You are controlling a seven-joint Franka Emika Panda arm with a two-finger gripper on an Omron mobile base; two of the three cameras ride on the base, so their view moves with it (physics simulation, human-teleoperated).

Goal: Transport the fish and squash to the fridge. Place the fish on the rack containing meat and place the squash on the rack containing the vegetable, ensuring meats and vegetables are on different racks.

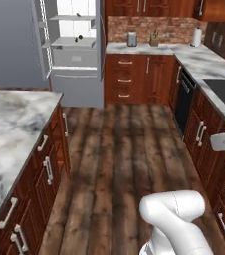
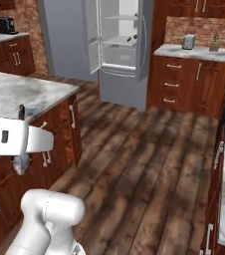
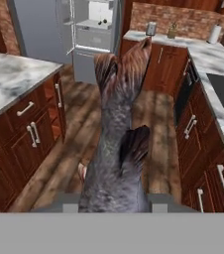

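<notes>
The hand [image 3: 115, 201] is pinching the fish [image 3: 116, 149], a grey scaly body with a reddish-brown tail reaching toward 12 o'clock in the hand view. The fridge [image 1: 74, 45] stands open at 11 o'clock across the wood floor [image 1: 124, 159], small dark items on its shelves. A marble table [image 1: 10, 129] lies at 9 o'clock.

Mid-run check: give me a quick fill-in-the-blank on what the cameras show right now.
1. The gripper is shut on the ____.
2. The fridge doors stand ____.
3. The floor between island and cabinets is made of ____.
4. The toaster stands on the counter against a ____ wall.

Missing words: fish; open; wood; brick
</notes>
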